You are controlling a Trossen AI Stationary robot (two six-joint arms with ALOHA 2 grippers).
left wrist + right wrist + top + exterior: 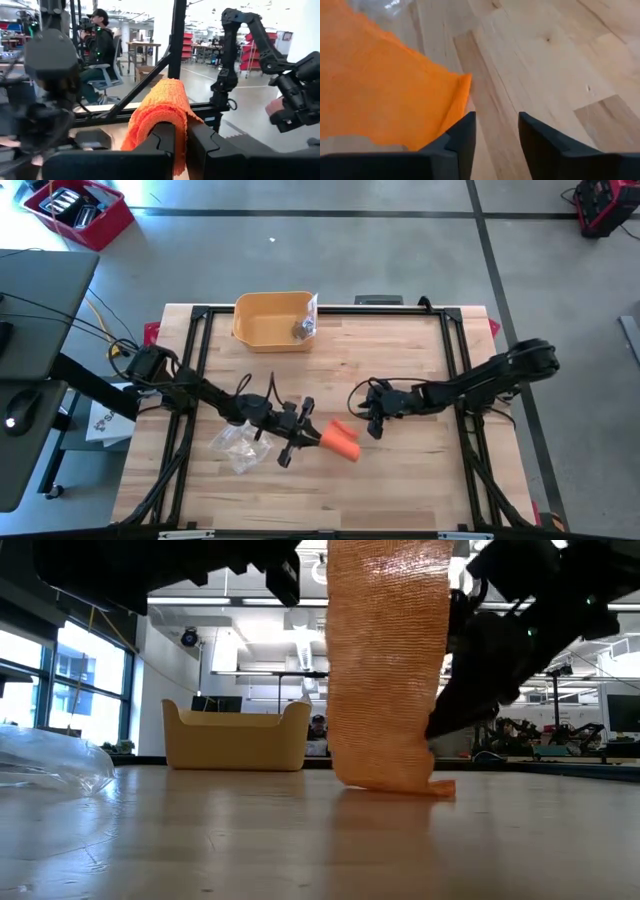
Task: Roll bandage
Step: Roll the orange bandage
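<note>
Orange woven mesh bandage (343, 440) showing knit texture; yellow plastic bin (270, 321); pale wooden plank table (400, 370); clear crinkled plastic bag (235, 446).

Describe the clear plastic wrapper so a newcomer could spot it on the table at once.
Start from the wooden table and find the left gripper, shut on the orange mesh bandage. Just in front of that arm, toward the table's left front, lies the crumpled clear plastic wrapper. It is the only transparent, shiny thing lying directly on the wood, unlike the yellow plastic bin.
</note>
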